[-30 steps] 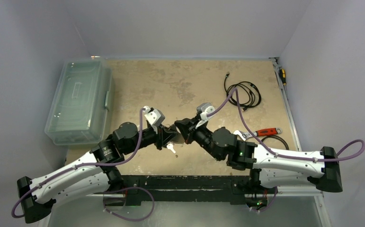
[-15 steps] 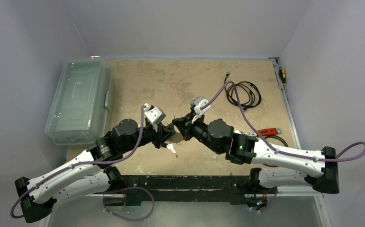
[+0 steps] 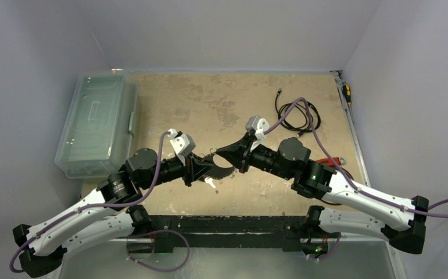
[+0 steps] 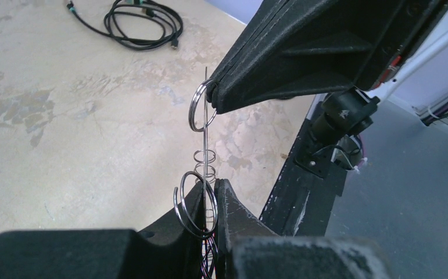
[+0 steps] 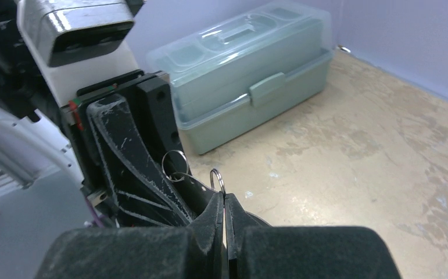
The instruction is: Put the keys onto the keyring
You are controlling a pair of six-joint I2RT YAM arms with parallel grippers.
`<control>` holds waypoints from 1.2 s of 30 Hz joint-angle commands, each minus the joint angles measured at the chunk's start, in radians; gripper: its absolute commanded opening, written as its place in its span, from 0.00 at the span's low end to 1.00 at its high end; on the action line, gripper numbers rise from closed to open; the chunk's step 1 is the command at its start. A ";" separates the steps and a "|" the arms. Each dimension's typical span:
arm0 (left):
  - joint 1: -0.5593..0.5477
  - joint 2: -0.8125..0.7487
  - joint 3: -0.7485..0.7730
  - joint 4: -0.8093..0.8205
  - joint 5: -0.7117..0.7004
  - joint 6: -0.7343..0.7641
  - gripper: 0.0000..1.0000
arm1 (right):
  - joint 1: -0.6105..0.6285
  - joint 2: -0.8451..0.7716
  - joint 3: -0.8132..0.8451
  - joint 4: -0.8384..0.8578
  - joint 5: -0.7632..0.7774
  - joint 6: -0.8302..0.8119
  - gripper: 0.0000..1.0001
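Observation:
The keyring [image 3: 221, 165], a flat dark crescent with small wire rings along its edge, hangs between my two grippers above the table. My left gripper [image 3: 208, 170] is shut on its near end; in the left wrist view my left gripper [image 4: 210, 185] pinches the keyring [image 4: 205, 133] edge-on. My right gripper [image 3: 220, 154] is shut on the other end, and my right gripper [image 5: 224, 196] clamps the keyring beside a small ring [image 5: 217, 177]. A plain silver key [image 3: 210, 183] shows just below the left fingertips. The black-headed key is not visible.
A translucent green toolbox [image 3: 96, 125] stands at the left edge. A coiled black cable [image 3: 300, 113] lies at the back right. A red-handled wrench [image 3: 326, 161] lies partly under my right arm. A screwdriver [image 3: 346, 92] lies along the right wall.
My right arm swung its elbow to the right and its wrist turned. My left gripper drew slightly left. The keyring stays held at both ends; the silver key has not moved.

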State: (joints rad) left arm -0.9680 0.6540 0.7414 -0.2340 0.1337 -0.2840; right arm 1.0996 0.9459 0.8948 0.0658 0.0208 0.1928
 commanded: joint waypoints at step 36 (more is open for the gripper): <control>-0.005 0.053 0.003 -0.021 -0.149 0.144 0.00 | -0.032 0.118 0.275 -0.402 0.031 0.006 0.00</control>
State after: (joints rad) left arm -0.9714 0.7029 0.7380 -0.2699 0.0410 -0.1719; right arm 1.0729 1.0496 1.0786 -0.2497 0.0143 0.1844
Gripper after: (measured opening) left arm 0.068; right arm 0.004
